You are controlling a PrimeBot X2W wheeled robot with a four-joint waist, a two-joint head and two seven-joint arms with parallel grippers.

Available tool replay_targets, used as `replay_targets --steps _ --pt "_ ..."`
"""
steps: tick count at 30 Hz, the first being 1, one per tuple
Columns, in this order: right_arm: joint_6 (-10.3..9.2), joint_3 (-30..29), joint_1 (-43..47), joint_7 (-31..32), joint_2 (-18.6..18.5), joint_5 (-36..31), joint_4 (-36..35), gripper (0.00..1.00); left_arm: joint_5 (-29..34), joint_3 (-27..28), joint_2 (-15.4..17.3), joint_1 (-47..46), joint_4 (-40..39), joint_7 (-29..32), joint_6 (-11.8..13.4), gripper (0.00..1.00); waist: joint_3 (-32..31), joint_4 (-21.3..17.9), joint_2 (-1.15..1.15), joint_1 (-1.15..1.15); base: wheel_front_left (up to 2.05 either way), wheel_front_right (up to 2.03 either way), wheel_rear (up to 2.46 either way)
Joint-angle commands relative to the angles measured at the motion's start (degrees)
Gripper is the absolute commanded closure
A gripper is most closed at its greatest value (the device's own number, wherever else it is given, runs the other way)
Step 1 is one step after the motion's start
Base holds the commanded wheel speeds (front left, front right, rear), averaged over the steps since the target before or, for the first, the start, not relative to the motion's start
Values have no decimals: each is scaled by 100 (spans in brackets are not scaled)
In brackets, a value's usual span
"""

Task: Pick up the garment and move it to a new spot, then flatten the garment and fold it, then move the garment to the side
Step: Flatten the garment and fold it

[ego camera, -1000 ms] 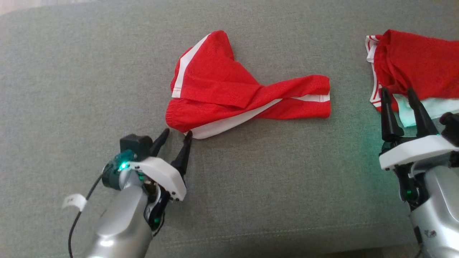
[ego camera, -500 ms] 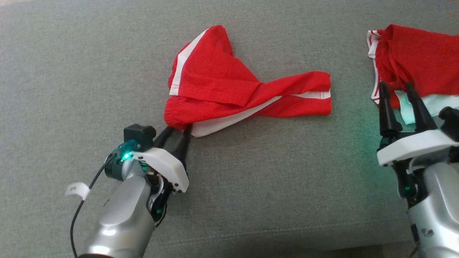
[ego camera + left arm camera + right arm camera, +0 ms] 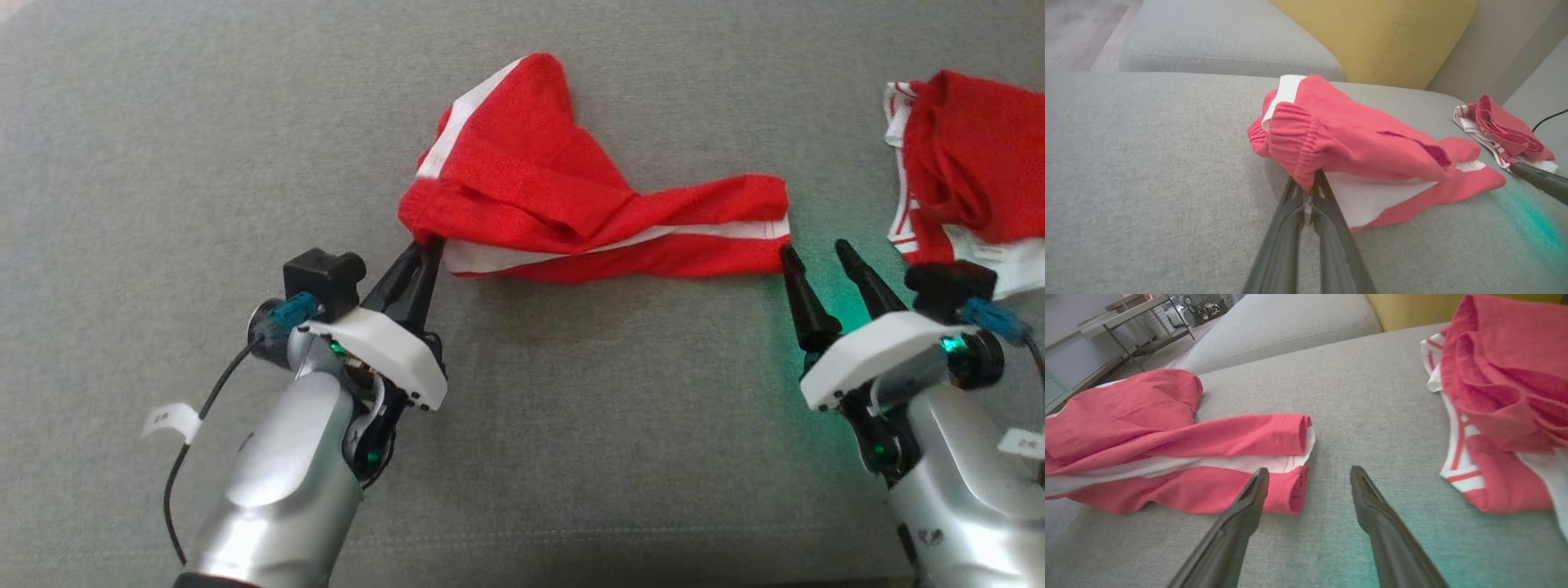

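Observation:
A pair of red shorts with white side stripes, the garment (image 3: 563,204), lies crumpled on the grey sofa seat (image 3: 163,147). My left gripper (image 3: 426,249) is shut on the garment's elastic waistband at its near left corner, and the left wrist view has that waistband (image 3: 1298,143) pinched between the fingertips (image 3: 1308,192). My right gripper (image 3: 812,255) stands open just off the garment's right leg hem (image 3: 1294,457); its left finger (image 3: 1257,486) is right beside the hem and I cannot tell if it touches.
A second red and white garment (image 3: 955,163) lies bunched at the right of the seat, close to my right gripper. A yellow cushion (image 3: 1372,36) leans at the back of the sofa. Bare seat stretches to the left and front.
My left gripper moved onto the waistband and shut on it, lifting that corner slightly. My right gripper came over from the second garment to the right hem. The head camera also shifted.

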Motion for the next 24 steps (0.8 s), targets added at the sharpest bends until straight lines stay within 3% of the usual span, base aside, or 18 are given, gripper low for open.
replay_targets --steps 1,9,24 --pt "-4 156 -218 19 -79 24 -108 0 50 228 115 -27 -245 -71 -33 100 13 66 0 0 0 0 0" --pt "-4 711 -432 -84 -165 225 286 0 207 452 97 134 -755 -71 -21 100 -3 274 0 0 0 0 0" --pt "-4 1665 -650 -409 -380 768 447 0 316 555 73 233 -657 -71 -24 100 -21 272 0 0 0 0 0"
